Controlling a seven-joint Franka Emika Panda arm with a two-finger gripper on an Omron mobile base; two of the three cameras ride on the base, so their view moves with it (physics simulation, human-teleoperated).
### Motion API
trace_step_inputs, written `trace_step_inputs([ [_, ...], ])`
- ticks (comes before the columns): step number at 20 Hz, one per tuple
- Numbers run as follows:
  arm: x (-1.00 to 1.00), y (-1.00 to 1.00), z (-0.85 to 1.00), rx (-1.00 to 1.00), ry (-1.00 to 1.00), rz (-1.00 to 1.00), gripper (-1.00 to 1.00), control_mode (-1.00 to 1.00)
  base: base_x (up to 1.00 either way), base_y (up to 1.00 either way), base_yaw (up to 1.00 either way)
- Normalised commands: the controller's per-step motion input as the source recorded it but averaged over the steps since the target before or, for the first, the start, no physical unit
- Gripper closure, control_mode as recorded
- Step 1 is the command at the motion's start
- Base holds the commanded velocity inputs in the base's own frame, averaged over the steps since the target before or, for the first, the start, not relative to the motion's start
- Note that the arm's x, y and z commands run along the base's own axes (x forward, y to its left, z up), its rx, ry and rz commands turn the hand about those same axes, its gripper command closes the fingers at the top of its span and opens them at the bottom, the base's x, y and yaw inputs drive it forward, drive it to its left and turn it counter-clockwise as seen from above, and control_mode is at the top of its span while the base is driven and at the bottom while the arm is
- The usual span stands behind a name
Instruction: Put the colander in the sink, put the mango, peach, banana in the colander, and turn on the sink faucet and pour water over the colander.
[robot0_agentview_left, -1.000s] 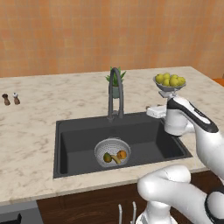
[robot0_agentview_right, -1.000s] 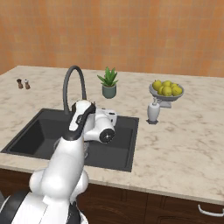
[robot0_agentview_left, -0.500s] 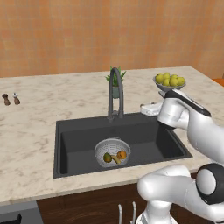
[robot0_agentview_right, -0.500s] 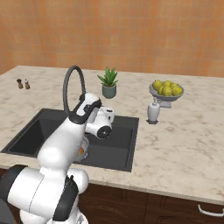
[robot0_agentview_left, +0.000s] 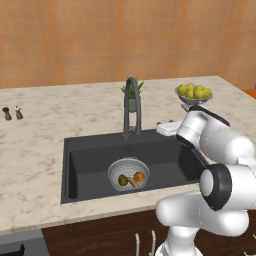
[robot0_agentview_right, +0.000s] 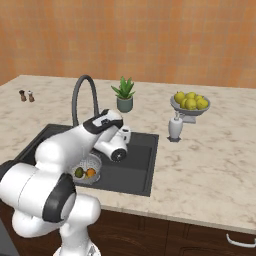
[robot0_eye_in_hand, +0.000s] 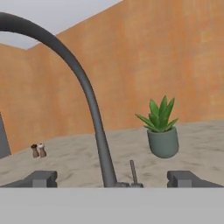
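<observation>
Left base view, reading left to right: sink (robot0_agentview_left: 80, 165) sunk in the counter, colander (robot0_agentview_left: 128, 174) on its floor with mango (robot0_agentview_left: 122, 179), banana (robot0_agentview_left: 132, 182) and peach (robot0_agentview_left: 139, 176) inside. Behind and above, sink faucet (robot0_agentview_left: 132, 106) arching toward the basin, no water running. Farther right, gripper (robot0_agentview_left: 167, 128) at the sink's back right corner, aimed toward the faucet base.

Hand view, left to right: gooseneck sweeping up and over from the left, its upright stem dead ahead between the two fingertips (robot0_eye_in_hand: 41, 179), a thin lever (robot0_eye_in_hand: 132, 172) just right of the stem, standing upright. Jaws spread wide, nothing between them. Likely next: nudge forward and slightly right to meet that lever, long axis vertical.
</observation>
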Motion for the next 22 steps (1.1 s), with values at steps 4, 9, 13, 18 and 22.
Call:
trace_step_inputs([
  [4, 0.42, 0.00, -0.14, 0.00, -0.04, 0.00, -1.00, -1.00, 0.00, 0.00, 0.00],
  [9, 0.32, 0.01, -0.17, 0.00, -0.04, 0.00, -1.00, -1.00, 0.00, 0.00, 0.00],
  [13, 0.21, 0.04, -0.22, 0.00, -0.01, 0.00, -1.00, -1.00, 0.00, 0.00, 0.00],
  [18, 0.03, 0.10, -0.19, 0.00, 0.00, 0.00, -1.00, -1.00, 0.00, 0.00, 0.00],
  [22, 0.04, 0.04, -0.09, 0.00, 0.00, 0.00, -1.00, -1.00, 0.00, 0.00, 0.00],
])
